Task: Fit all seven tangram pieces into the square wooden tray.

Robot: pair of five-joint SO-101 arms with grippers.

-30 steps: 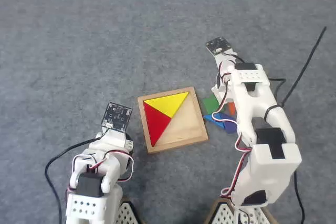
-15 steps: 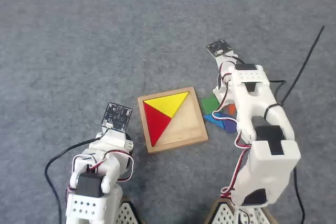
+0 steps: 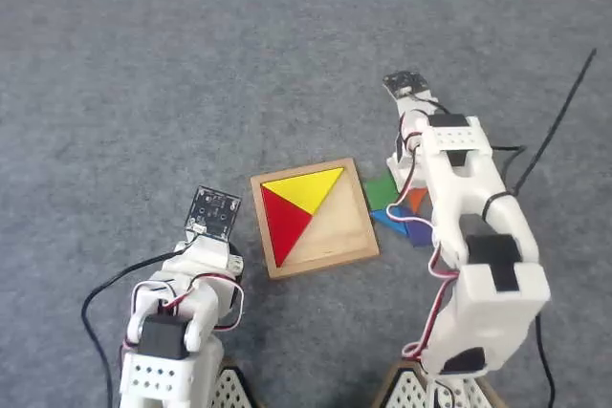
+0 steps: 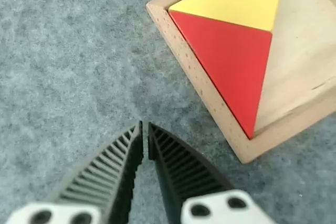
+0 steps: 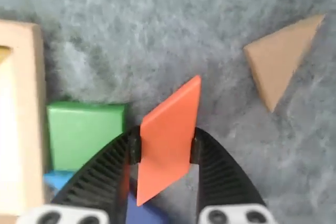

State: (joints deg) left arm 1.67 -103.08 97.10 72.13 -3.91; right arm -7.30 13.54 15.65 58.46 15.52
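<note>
The square wooden tray (image 3: 350,245) lies mid-table with a yellow triangle (image 3: 304,188) and a red triangle (image 3: 284,220) set in its far-left half. In the right wrist view my right gripper (image 5: 164,142) is shut on an orange parallelogram (image 5: 170,124), just right of the tray. Beside it lie a green square (image 5: 84,135), a blue piece (image 5: 55,179), a purple piece (image 5: 152,214) and a tan triangle (image 5: 278,59). My left gripper (image 4: 145,129) is shut on nothing, over the carpet near the tray's corner (image 4: 178,40).
Grey carpet covers the table. The right arm (image 3: 449,155) hangs over the loose pieces (image 3: 382,188) by the tray's right edge. The left arm (image 3: 212,212) stays at the tray's front left. A black cable (image 3: 559,112) runs at far right.
The right arm's wrist has shifted slightly to the right, with the orange piece still between its fingers. The left arm has not moved.
</note>
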